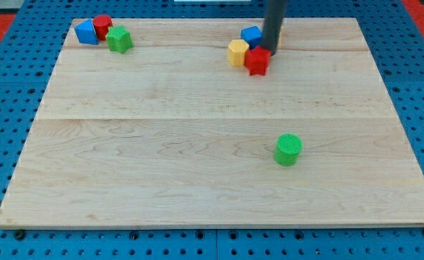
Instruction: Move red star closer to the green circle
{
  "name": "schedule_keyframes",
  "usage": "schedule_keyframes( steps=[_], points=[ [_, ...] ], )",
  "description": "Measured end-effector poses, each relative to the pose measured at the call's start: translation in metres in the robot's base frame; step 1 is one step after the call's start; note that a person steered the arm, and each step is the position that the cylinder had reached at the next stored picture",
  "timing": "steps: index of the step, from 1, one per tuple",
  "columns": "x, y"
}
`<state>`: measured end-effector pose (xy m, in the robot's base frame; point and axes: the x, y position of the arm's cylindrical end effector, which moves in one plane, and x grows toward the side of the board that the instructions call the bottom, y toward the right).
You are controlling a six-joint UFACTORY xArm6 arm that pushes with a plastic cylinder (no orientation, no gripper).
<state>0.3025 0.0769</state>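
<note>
Wooden board [197,144] on a blue pegboard surface [2,108], seen from one cam. No gripper on this arm, just a dark rod [274,22] coming down from the view's top, so nothing to open or close. My tip [270,50] sits at the top-right edge of the red star [257,61], touching it or v close, can't tell which; rod hides part of what's behind it.

Red star is in the upper middle-right of the board. Yellow block [238,53], roughly hexagonal, is just beside it on the view's left, looks touching. Blue block [252,34] is right above the star, next to the rod on its left side, shape unclear since partly hidden. A sliver of yellow shows at the rod's right edge, too small to id.

Green circle [288,149] stands alone in the lower right part of the board, well apart from the star, below and slightly to the view's right of it.

Top-left corner cluster: blue block [86,32] w/ angled shape, red cylinder [102,26] touching it, green block [119,39] just beside on the right, shape not clear
</note>
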Motion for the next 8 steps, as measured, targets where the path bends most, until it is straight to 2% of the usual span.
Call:
schedule_keyframes(
  steps=[1, 2, 3, 4, 6, 7, 8],
  points=[
    [0.031, -0.063],
    [0.051, -0.086],
    [0.075, -0.070],
    [0.050, -0.068],
    [0.111, -0.005],
    [0.116, 0.002],
    [0.136, -0.036]
  ],
)
